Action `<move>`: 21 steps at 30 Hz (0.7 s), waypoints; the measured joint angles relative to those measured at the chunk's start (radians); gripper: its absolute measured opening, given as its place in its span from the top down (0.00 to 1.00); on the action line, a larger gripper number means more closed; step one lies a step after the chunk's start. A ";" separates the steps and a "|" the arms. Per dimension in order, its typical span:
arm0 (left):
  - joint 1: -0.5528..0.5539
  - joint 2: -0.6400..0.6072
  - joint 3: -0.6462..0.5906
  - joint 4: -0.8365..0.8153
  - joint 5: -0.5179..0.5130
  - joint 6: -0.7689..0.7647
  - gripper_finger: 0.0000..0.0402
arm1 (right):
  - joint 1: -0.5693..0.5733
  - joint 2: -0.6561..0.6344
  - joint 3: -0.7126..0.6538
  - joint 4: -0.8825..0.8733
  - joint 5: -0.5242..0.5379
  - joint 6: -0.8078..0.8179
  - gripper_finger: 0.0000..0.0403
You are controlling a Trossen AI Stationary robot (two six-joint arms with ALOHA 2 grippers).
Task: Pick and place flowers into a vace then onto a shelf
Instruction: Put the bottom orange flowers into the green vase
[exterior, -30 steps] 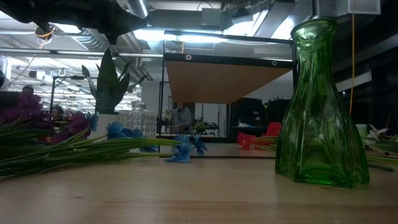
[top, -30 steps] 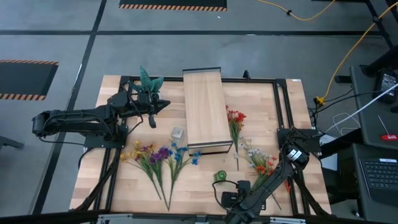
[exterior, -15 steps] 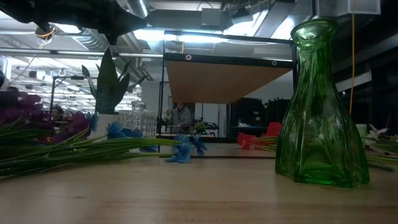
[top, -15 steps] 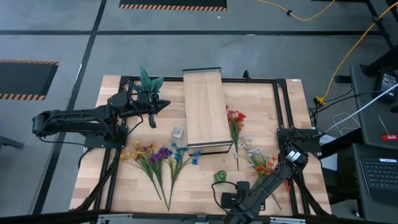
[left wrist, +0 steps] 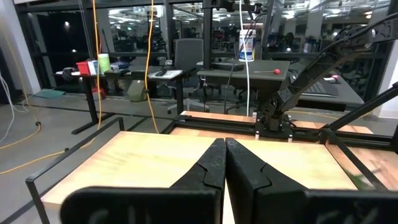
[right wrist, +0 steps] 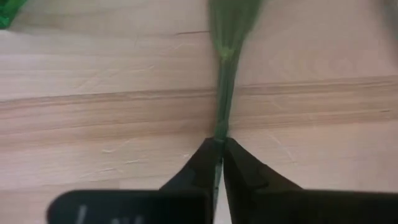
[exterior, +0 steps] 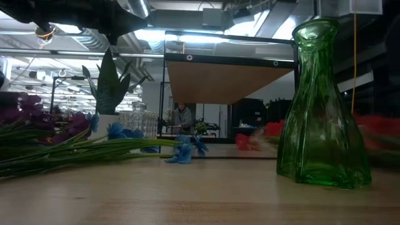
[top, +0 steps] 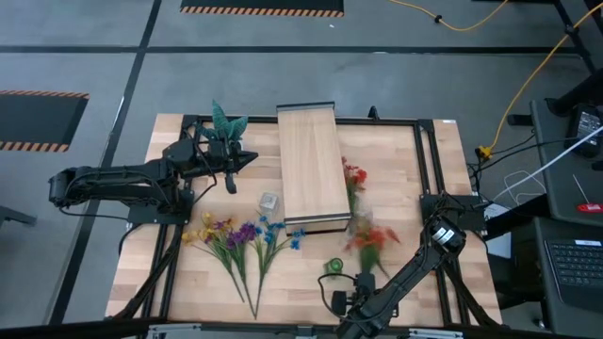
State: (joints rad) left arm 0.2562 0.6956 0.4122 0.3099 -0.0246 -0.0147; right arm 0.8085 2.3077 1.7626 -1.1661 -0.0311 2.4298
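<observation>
Right wrist view: right gripper (right wrist: 219, 149) pinched on green stems of red-orange flowers (top: 369, 239), blurred nr green vase (top: 334, 267); left gripper (left wrist: 224, 163) closed, empty, beside shelf (top: 311, 160).

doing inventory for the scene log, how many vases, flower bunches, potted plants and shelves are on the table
vases: 2, green vase, clear vase
flower bunches: at least 4, left flowers, red flowers by shelf, red-orange flowers held by right gripper
potted plant: 1
shelf: 1
total: at least 8

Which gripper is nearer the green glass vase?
Right. The right gripper, shut on flower stems, sits just beside the green glass vase; the left gripper hangs far off by the pale wood shelf.
</observation>
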 joint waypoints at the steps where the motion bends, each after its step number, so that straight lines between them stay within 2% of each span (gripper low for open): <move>1: 0.000 0.000 0.000 0.000 0.000 0.000 0.99 | 0.000 0.000 0.000 -0.001 0.000 0.000 0.97; 4: 0.000 0.000 0.000 0.000 0.000 0.000 0.99 | 0.000 0.000 0.000 -0.002 -0.001 0.001 0.98; 12: 0.000 0.000 0.000 0.000 0.000 0.000 0.99 | 0.001 0.000 -0.001 -0.007 0.000 0.000 0.88; 21: 0.000 0.000 0.000 0.000 0.000 0.000 0.99 | 0.002 0.000 0.002 -0.014 0.005 -0.004 0.82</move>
State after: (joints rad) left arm 0.2562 0.6956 0.4122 0.3099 -0.0246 -0.0151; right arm 0.8104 2.3081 1.7648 -1.1800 -0.0257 2.4261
